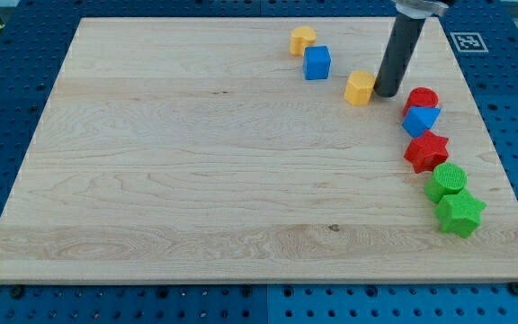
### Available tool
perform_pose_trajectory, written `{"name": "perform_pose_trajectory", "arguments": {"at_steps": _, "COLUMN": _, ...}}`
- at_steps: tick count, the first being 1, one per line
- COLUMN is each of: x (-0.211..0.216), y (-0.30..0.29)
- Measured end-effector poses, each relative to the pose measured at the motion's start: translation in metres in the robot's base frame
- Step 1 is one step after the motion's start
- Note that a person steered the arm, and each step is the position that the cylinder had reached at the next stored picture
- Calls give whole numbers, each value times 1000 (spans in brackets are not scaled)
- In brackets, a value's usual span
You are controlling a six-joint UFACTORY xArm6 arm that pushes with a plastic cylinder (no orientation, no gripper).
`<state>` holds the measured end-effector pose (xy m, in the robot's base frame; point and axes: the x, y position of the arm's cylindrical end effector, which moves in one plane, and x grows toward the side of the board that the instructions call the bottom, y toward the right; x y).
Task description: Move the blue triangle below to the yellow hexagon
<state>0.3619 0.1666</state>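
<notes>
The blue triangle (420, 120) lies near the board's right edge, between a red cylinder (422, 98) above it and a red star (426, 151) below it. The yellow hexagon (360, 87) sits to its upper left. My tip (387, 93) rests on the board right beside the hexagon's right side, left of the red cylinder and up-left of the blue triangle.
A blue cube (317, 62) and a yellow heart-like block (302, 40) lie at the upper middle. A green cylinder (446, 181) and a green star (459, 213) sit below the red star. The wooden board (196, 180) lies on a blue pegboard table.
</notes>
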Motion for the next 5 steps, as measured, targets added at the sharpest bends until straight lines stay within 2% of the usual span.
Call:
{"name": "perform_pose_trajectory", "arguments": {"at_steps": 2, "x": 0, "y": -25}}
{"name": "perform_pose_trajectory", "arguments": {"at_steps": 3, "x": -2, "y": -6}}
{"name": "perform_pose_trajectory", "arguments": {"at_steps": 5, "x": 0, "y": 94}}
